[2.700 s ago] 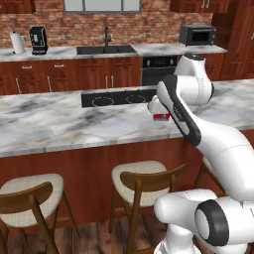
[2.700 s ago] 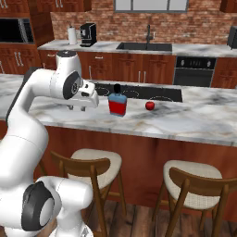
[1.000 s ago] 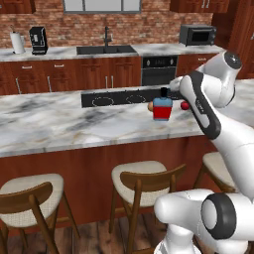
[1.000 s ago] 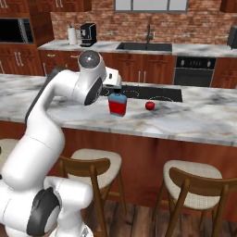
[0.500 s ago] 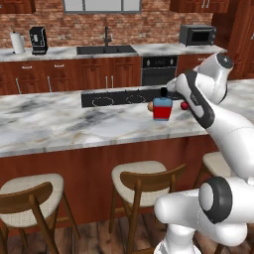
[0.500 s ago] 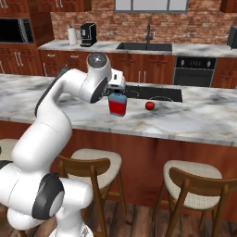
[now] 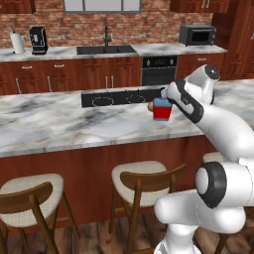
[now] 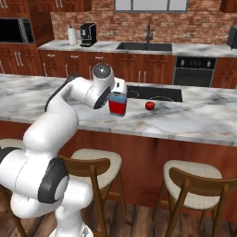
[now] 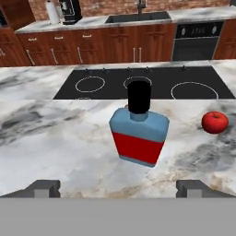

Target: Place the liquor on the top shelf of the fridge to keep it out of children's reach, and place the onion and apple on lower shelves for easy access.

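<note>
Gripper (image 9: 118, 188) is hovering with fingers spread wide before the liquor (image 9: 138, 138); an off-centre approach could tip it toward the apple (image 9: 215, 122).

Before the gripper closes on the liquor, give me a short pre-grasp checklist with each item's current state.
1. Liquor upright on the counter: ok.
2. Gripper open, fingertips wide apart: ok.
3. Bottle centred between the fingertips: not ok; it sits right of centre in the hand view.
4. Fingers around the bottle: not ok; it stands ahead of them.
5. Apple clear of the approach: ok; it lies off to one side, apart from the bottle.
6. Onion clear: cannot tell; it sits close behind the bottle, contact unclear.
</note>
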Tool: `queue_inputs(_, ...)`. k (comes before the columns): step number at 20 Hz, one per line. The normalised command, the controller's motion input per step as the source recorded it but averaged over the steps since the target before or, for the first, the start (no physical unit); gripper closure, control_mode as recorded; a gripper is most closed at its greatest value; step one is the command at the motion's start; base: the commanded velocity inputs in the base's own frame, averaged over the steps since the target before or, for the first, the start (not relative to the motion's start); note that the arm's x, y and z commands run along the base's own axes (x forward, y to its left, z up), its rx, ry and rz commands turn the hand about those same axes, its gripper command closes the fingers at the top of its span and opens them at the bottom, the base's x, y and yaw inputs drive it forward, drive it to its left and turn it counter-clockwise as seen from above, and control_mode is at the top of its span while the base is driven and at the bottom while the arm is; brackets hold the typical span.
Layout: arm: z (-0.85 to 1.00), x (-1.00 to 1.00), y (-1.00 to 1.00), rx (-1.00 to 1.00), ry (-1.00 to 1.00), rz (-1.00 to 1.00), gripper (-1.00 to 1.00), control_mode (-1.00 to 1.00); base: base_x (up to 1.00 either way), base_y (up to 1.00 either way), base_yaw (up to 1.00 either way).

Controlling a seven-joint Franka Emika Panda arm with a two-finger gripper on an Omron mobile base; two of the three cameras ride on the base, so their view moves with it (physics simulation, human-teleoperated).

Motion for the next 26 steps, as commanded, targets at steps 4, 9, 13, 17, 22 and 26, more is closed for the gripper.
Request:
queue_inputs(4, -0.03, 0.48, -0.11, 0.0, 0.11, 0.0, -1.0, -1.0, 0.0, 0.0, 0.0)
queue_inputs(9, 0.0, 0.5, -0.17, 0.0, 0.11, 0.0, -1.0, -1.0, 0.0, 0.0, 0.0)
queue_inputs(13, -0.04, 0.5, -0.14, 0.0, 0.08, 0.0, -1.0, -1.0, 0.0, 0.0, 0.0)
queue_inputs(17, -0.13, 0.49, -0.05, 0.0, 0.01, 0.0, -1.0, -1.0, 0.0, 0.0, 0.0)
queue_inputs(22, -0.19, 0.45, -0.01, 0.0, 0.0, 0.0, -1.0, -1.0, 0.0, 0.0, 0.0)
queue_inputs(26, -0.24, 0.36, 0.0, 0.0, 0.0, 0.0, -1.0, -1.0, 0.0, 0.0, 0.0)
